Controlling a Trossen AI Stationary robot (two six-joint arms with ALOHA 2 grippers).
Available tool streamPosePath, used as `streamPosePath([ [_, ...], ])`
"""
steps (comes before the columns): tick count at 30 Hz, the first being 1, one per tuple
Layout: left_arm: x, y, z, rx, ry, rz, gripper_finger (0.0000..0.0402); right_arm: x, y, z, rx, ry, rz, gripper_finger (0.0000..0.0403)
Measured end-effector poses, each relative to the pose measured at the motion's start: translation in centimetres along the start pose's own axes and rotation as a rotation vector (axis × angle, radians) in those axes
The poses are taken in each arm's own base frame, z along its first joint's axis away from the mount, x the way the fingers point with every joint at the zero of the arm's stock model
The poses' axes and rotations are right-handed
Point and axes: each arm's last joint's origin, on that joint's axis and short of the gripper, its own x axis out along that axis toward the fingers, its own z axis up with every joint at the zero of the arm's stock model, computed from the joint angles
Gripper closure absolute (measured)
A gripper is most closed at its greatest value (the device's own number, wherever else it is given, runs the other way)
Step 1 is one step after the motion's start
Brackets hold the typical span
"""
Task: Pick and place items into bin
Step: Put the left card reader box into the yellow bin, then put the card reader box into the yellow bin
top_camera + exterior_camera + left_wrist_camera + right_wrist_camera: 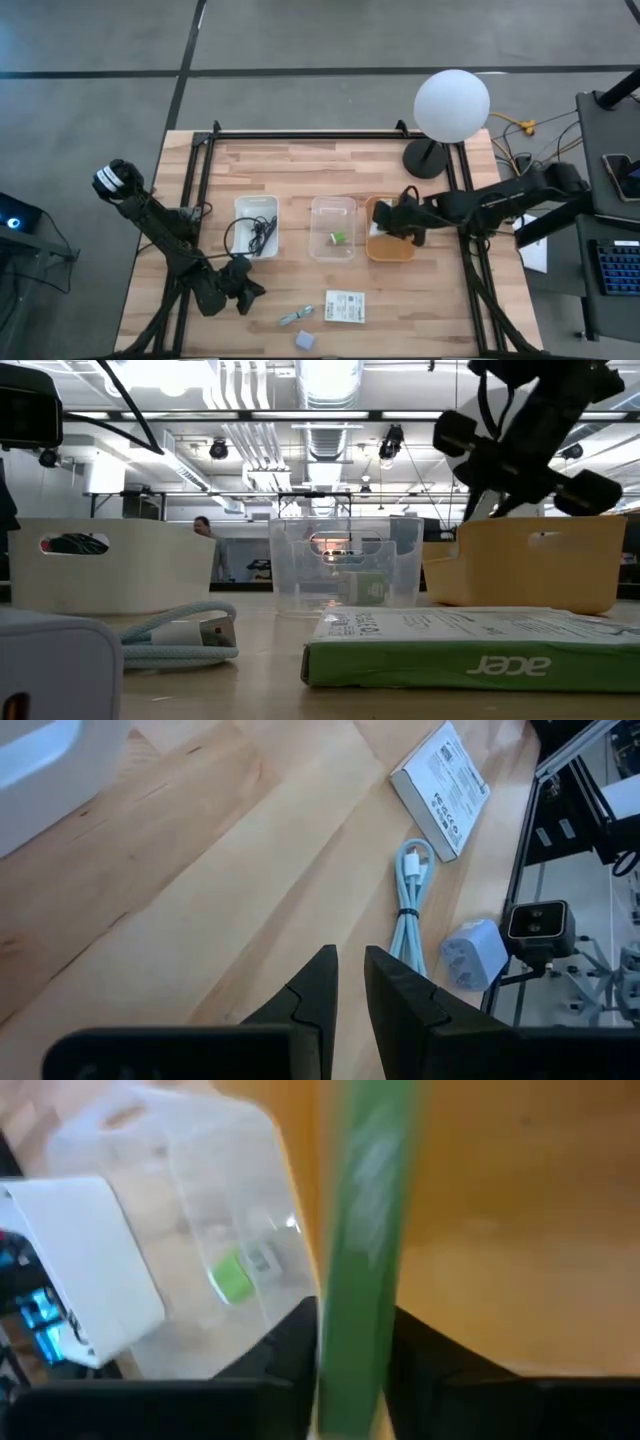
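My right gripper (pixel 402 226) hangs over the orange bin (pixel 390 250) with a flat green item (pixel 360 1230) between its fingers. The clear bin (pixel 333 208) beside it holds a small green piece (pixel 339 238). A coiled black cable (pixel 258 235) lies in the white bin (pixel 256 205). On the table near the front edge lie a white printed box (pixel 345 306), a light blue cable (pixel 295 317) and a grey-blue cube (pixel 305 340). My left gripper (pixel 238 290) waits at the front left, shut and holding nothing, its fingers (pixel 322 982) pointing toward these items. My right gripper has the green item (pixel 352 1340) between its two fingers, seen edge-on. The item reaches down from the fingers into the orange bin (pixel 500 1230). The fingers slant down from the table's right side. Which part of the item they are on does not show.
A lamp with a white globe (pixel 452 105) stands at the table's back right corner. Black frame rails (pixel 195 200) run along the table's left and right sides. Bare wood lies between the bins and the front items.
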Motion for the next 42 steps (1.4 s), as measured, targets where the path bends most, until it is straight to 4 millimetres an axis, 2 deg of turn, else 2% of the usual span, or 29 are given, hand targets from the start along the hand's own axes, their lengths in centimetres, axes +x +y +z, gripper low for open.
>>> streamPosePath([
  [5, 0.0, 0.0, 0.0, -0.002, 0.0, -0.001, 0.0362, -0.3, -0.9, 0.1, 0.028, -0.005, -0.092, 0.0254],
  [9, 0.0, 0.0, 0.0, -0.003, 0.0, -0.002, 0.0362, -1.3, -0.4, 0.0, 0.012, -0.009, -0.172, 0.0214],
  [12, 0.0, 0.0, 0.0, -0.004, 0.0, -0.001, 0.0362, -3.0, 0.6, -0.5, -0.061, 0.023, -0.242, 0.0199],
  [18, 0.0, 0.0, 0.0, -0.004, -0.003, -0.001, 0.0362, -8.7, 2.7, -1.6, -0.188, -0.001, -0.431, 0.0196],
  [20, 0.0, 0.0, 0.1, -0.005, -0.007, 0.0, 0.0362, -9.4, 3.7, -2.5, -0.284, 0.027, -0.417, 0.0199],
  [22, 0.0, 0.0, 0.1, -0.005, -0.007, 0.0, 0.0362, -8.7, 5.1, -4.7, -0.461, 0.106, -0.35, 0.0208],
  [25, 0.0, 0.0, 0.1, 0.002, -0.007, 0.0, 0.0362, -5.8, 6.1, -9.8, -0.821, 0.25, -0.332, 0.0225],
  [28, 0.0, 0.0, 0.1, 0.041, -0.007, -0.001, 0.0362, -2.0, 5.9, -15.8, -1.17, 0.34, -0.348, 0.023],
  [31, 0.1, -0.5, 0.2, 0.138, -0.016, -0.048, 0.0362, 1.3, 4.4, -20.4, -1.394, 0.371, -0.459, 0.0226],
  [33, 0.4, -1.2, 0.8, 0.199, -0.006, -0.111, 0.0362, 2.4, 3.5, -22.4, -1.434, 0.35, -0.545, 0.0223],
  [36, 1.8, -2.3, 3.1, 0.238, 0.049, -0.237, 0.0363, 2.8, 2.8, -24.3, -1.402, 0.364, -0.582, 0.0232],
  [39, 3.9, -2.7, 5.6, 0.274, 0.041, -0.25, 0.0363, 2.8, 1.9, -25.5, -1.347, 0.381, -0.567, 0.0266],
  [42, 6.0, -3.8, 7.6, 0.262, 0.028, -0.242, 0.0364, 2.4, 0.2, -25.3, -1.256, 0.361, -0.611, 0.0321],
])
